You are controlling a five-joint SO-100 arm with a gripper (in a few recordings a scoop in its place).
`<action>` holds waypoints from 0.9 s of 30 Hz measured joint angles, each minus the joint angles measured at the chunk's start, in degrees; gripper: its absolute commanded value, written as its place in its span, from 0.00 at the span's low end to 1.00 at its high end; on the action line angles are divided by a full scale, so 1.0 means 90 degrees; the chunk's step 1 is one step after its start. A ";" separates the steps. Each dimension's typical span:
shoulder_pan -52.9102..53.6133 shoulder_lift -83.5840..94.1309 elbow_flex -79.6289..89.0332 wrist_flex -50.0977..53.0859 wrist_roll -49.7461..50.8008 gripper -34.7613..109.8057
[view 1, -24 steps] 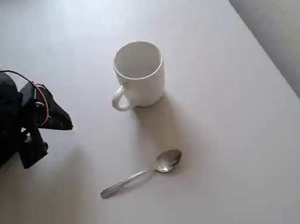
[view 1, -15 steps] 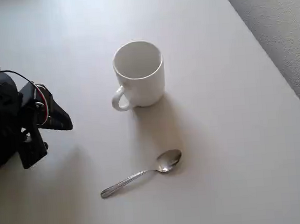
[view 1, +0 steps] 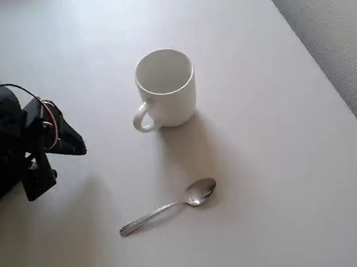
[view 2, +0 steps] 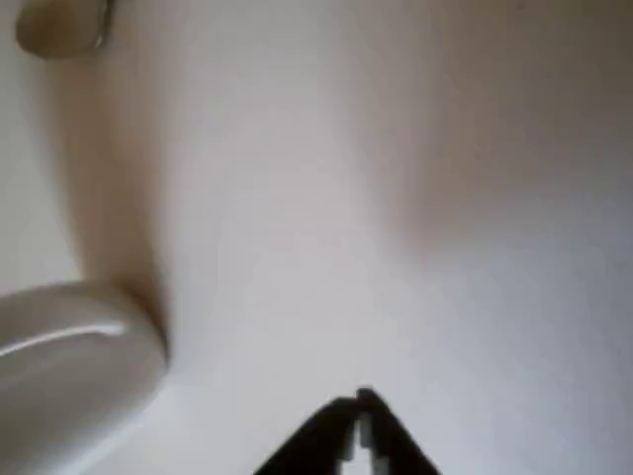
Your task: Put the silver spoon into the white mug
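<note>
My fingers (view 2: 358, 404) pinched together, empty, at bench (view 1: 280, 162) left edge. Mug (view 1: 165, 88) upright mid-bench; spoon (view 1: 169, 206) flat below it, apart.

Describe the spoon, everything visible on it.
The silver spoon is a small shiny metal teaspoon lying flat on the white table in the overhead view. Its oval bowl faces up at the upper right; the slim straight handle runs down-left. It lies below the white mug, apart from it. Nothing touches it but the table.

Pale table (view 1: 280, 162): white mug (view 1: 165, 88) upright, silver spoon (view 1: 169, 206) flat.
</note>
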 measured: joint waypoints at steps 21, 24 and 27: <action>0.0000 0.0000 0.0000 0.0000 0.0000 0.23; 0.0000 0.0000 0.0000 0.0000 0.0000 0.23; -0.0010 0.0000 0.0000 0.0000 -0.0107 0.23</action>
